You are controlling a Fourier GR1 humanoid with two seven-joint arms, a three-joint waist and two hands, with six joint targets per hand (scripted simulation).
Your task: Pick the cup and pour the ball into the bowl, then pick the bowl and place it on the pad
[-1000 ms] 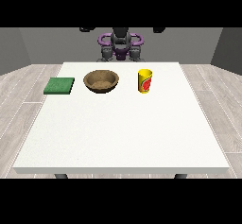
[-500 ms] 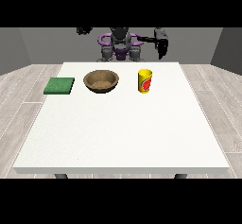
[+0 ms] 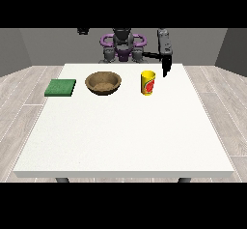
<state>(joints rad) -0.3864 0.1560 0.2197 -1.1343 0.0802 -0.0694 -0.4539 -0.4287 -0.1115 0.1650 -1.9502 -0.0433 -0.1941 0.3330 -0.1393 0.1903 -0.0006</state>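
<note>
The yellow cup (image 3: 148,82) is standing upright toward the table's (image 3: 125,141) far edge, just right of the wooden bowl (image 3: 103,82), with the green pad (image 3: 61,87) further left. The hand at the view's right (image 3: 166,64) is hanging just right of the cup, apart from it (whether its fingers are spread or together I cannot tell). Closing in sideways is risking a nudge that tips the cup and spills the ball, which is hidden inside.

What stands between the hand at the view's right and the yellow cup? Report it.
Nothing visible. The hand hangs above the table's far edge, just right of and behind the cup, with only bare tabletop between them.
</note>
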